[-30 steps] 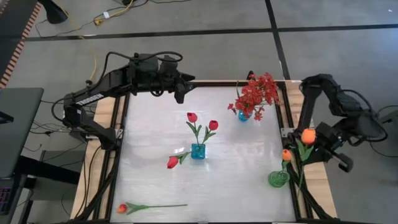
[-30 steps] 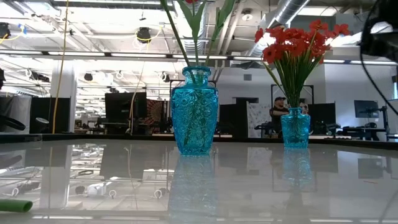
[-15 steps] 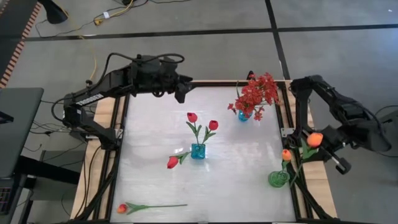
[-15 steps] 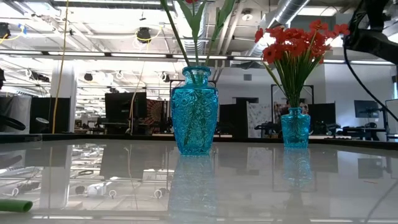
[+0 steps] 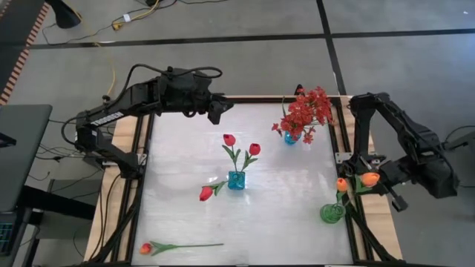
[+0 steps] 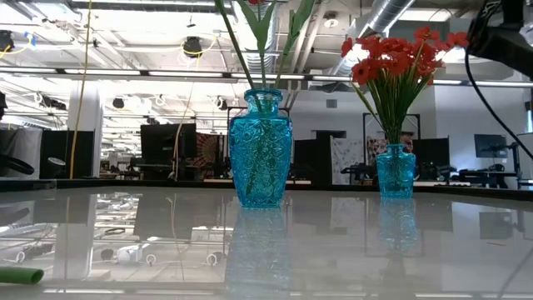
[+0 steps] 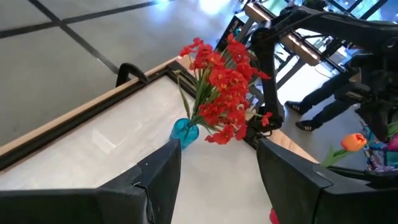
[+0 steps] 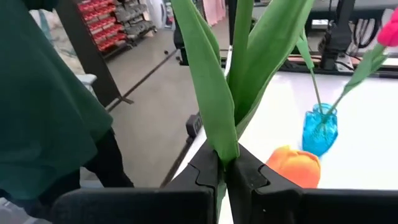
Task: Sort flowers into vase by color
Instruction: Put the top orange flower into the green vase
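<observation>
My right gripper (image 5: 364,183) (image 8: 224,163) is shut on an orange tulip (image 5: 369,179), just right of the table's right edge beside the green vase (image 5: 332,213). That vase holds another orange tulip (image 5: 341,184) (image 8: 293,165). Whether the held stem's lower end is inside the vase is hidden. The blue vase (image 5: 236,180) (image 6: 261,150) holds three red tulips (image 5: 228,139). A small blue vase (image 5: 291,138) holds red sprays (image 5: 304,111) (image 7: 221,87). An orange tulip (image 5: 146,248) lies flat on the table. My left gripper (image 5: 215,110) (image 7: 217,180) waits open over the far edge, left of the middle. My right gripper pinches the tulip's stem where the long leaves (image 8: 231,134) spring from it, below the bud. The fingers (image 8: 208,167) come level from the table's right side and lie across the stem. The tulip stands nearly upright in the hold, bud above the fingers, stem hanging below.
Wooden rails (image 5: 349,159) and dark frame bars edge the table on both sides. The white tabletop (image 5: 178,156) is bare between the left arm and the blue vase. The lying tulip's stem end (image 6: 17,275) shows at the near edge in the low view.
My right gripper has moved down and toward the table's near edge, closer to the green vase, staying shut. The held tulip has sunk with it, its bud now low beside the bud in the vase.
</observation>
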Robot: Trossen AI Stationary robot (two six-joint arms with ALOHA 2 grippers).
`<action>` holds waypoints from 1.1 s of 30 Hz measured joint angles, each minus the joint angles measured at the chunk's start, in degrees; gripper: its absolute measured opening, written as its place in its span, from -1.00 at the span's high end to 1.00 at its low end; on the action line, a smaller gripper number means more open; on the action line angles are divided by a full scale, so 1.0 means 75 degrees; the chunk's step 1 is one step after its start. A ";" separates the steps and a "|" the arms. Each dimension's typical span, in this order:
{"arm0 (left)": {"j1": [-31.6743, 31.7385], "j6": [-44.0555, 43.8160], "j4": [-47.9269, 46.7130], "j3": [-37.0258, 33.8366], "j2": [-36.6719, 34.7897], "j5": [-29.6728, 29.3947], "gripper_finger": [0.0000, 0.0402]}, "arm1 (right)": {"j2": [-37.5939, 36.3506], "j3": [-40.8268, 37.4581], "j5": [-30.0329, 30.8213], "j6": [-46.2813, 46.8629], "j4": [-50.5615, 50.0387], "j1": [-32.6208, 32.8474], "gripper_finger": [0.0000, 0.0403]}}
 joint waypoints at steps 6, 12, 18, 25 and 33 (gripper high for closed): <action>0.0000 0.0007 -0.0003 0.0000 0.0000 0.0000 0.01 | 0.0327 0.0000 0.0003 0.0215 -0.0292 0.0000 0.81; 0.0000 0.0009 -0.0009 0.0000 0.0000 0.0000 0.01 | 0.0749 0.0000 0.0003 0.0401 -0.0341 0.0000 0.81; 0.0000 0.0006 -0.0015 0.0000 0.0000 0.0003 0.01 | 0.1481 -0.0006 -0.0079 0.1541 -0.1119 0.0000 0.80; 0.0000 0.0020 -0.0012 0.0000 0.0000 0.0003 0.01 | 0.2335 -0.0006 -0.0171 0.2389 -0.1715 -0.0175 0.79; 0.0000 -0.0101 0.0000 0.0000 0.0000 0.0005 0.01 | 0.2930 -0.0006 -0.0817 0.2421 -0.1658 -0.0661 0.72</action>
